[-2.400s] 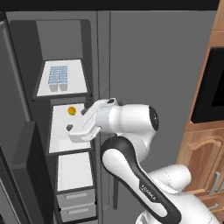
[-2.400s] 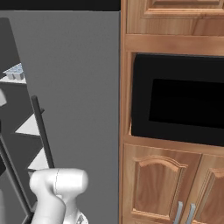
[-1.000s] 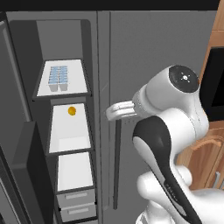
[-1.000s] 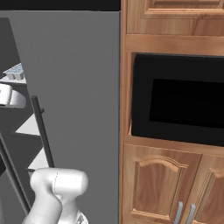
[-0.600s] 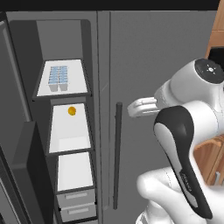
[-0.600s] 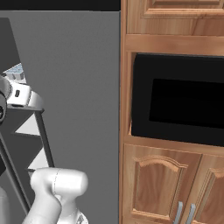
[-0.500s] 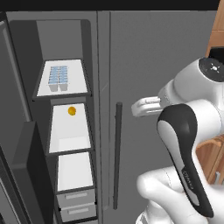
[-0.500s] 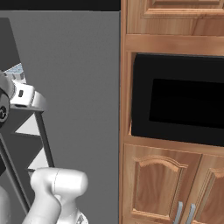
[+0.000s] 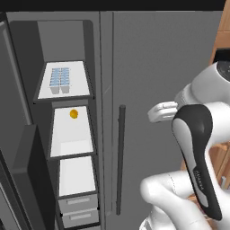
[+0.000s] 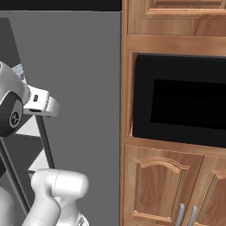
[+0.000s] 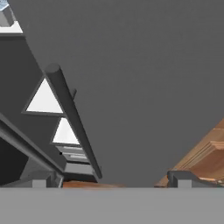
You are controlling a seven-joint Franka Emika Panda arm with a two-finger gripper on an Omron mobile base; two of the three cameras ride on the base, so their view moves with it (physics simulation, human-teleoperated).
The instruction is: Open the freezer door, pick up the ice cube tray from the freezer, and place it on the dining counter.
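My gripper [image 11: 111,177]: in the hand view my two dark finger tips stand far apart at the bottom, spread, with nothing held between them; they point at the plain grey door.
My hand in the left base view: the white hand [image 9: 161,111] is in front of the plain grey door [image 9: 166,90], to the right of its handle and apart from it.
Freezer [image 9: 67,134]: open; it is the narrow compartment to the left of the plain grey door, with white shelves one above the other and two drawers [image 9: 78,210] at the bottom.
Freezer door [image 9: 20,148]: swung open, at the left of the freezer, and I see it from its edge and inner side.
Ice cube tray [image 9: 60,80]: pale blue, lying flat on the top white shelf [image 9: 47,92] of the freezer, well apart from my hand; a corner of it also shows at the top left of the hand view.
Small orange round thing [image 9: 73,114]: on the second shelf, below the ice cube tray; I cannot tell what it is.
Bar handle [image 9: 120,157]: long, dark, vertical, on the plain grey door near its left edge; in the hand view it runs slanted from upper left to the bottom, its lower end showing between my finger tips.
Wooden cabinet [image 10: 172,176]: to the right of the plain grey door, with a black oven window [image 10: 185,106] in it and two doors below.
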